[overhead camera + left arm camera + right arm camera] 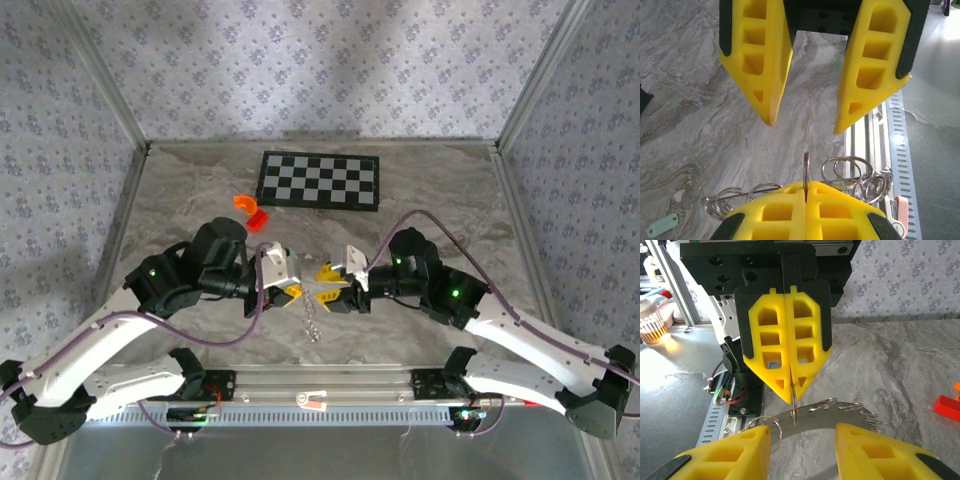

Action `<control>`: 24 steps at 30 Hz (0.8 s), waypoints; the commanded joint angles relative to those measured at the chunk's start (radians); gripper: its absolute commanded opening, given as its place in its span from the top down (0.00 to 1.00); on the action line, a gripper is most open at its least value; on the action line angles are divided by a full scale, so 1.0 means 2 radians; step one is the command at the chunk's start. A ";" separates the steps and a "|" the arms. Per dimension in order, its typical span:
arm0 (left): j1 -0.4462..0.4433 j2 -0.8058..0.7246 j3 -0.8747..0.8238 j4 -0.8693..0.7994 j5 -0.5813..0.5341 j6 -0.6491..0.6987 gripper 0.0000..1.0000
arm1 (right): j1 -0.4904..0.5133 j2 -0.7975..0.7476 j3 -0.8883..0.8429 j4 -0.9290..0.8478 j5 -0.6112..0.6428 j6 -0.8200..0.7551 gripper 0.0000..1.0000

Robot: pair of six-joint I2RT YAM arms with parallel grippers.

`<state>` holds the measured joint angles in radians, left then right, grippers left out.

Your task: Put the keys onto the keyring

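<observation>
My left gripper is shut on the keyring, a thin silvery ring seen edge-on that sticks out past the fingertips. More linked silvery rings trail to both sides of it and hang as a short chain in the top external view. My right gripper faces the left gripper tip to tip. It is open, its fingers standing wide apart just short of the ring. The keys, a small pale teal tag, lie flat on the marble table, apart from both grippers.
A black-and-white checkerboard lies at the back of the table. An orange curved piece and a red piece sit in front of it, left of centre. A slotted metal rail runs along the near edge.
</observation>
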<state>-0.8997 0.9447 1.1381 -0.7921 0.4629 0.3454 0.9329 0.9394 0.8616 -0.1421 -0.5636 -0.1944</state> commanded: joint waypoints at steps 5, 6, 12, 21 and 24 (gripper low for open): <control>-0.008 -0.001 0.022 0.004 0.005 0.014 1.00 | 0.014 0.024 0.024 0.005 0.012 -0.006 0.64; -0.008 0.000 0.021 0.006 0.005 0.014 1.00 | 0.017 0.026 0.026 0.006 0.013 -0.008 0.65; -0.011 0.006 0.019 0.008 0.004 0.015 1.00 | 0.024 0.035 0.026 0.011 0.019 -0.011 0.76; -0.015 0.012 0.022 0.006 -0.004 0.018 1.00 | 0.030 0.038 0.026 0.009 0.029 -0.014 0.87; -0.016 0.008 0.018 0.013 -0.005 0.014 1.00 | 0.031 0.037 0.025 0.008 0.038 -0.017 1.00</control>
<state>-0.9215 0.9707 1.1381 -0.7929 0.4366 0.3584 0.9863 1.0111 0.8806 -0.1413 -0.5148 -0.2207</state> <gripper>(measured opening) 0.044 0.044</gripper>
